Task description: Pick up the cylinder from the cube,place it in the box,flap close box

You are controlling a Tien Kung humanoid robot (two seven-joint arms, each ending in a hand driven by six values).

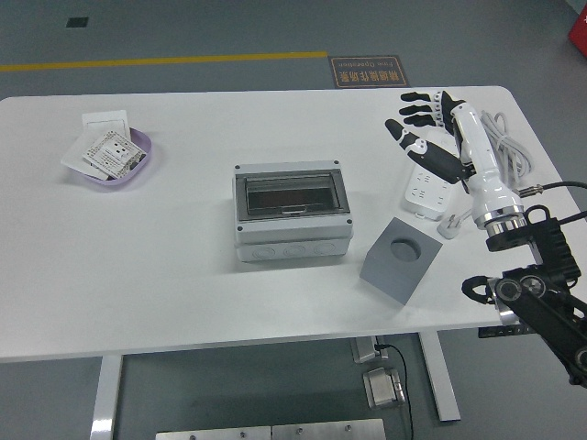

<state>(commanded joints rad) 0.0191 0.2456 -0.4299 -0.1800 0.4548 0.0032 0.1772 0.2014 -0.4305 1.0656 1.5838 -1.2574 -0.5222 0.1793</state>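
Box (292, 213) sits mid-worktop (183, 293) with its tinted flap down flush; looks closed to me. Cube (400, 259) is just right of the box, apart from it, top socket empty. Cylinder isn't visible anywhere, so it's presumably inside the box, but the dark flap hides the interior and you can't confirm that.

Right hand (424, 126) is raised over the power strip (429, 188) at the right side, fingers spread, holding nothing, well clear of the box.

What's left is retreat only. Pull the arm back along its own side, keep the wrist high so you don't snag the strip's cable (503, 147) or clip the cube. Don't touch the flap again.

Hard to tell: whether the flap is latched or merely resting. Left arm isn't in view. Purple dish (138, 163) of cards at far left is irrelevant.
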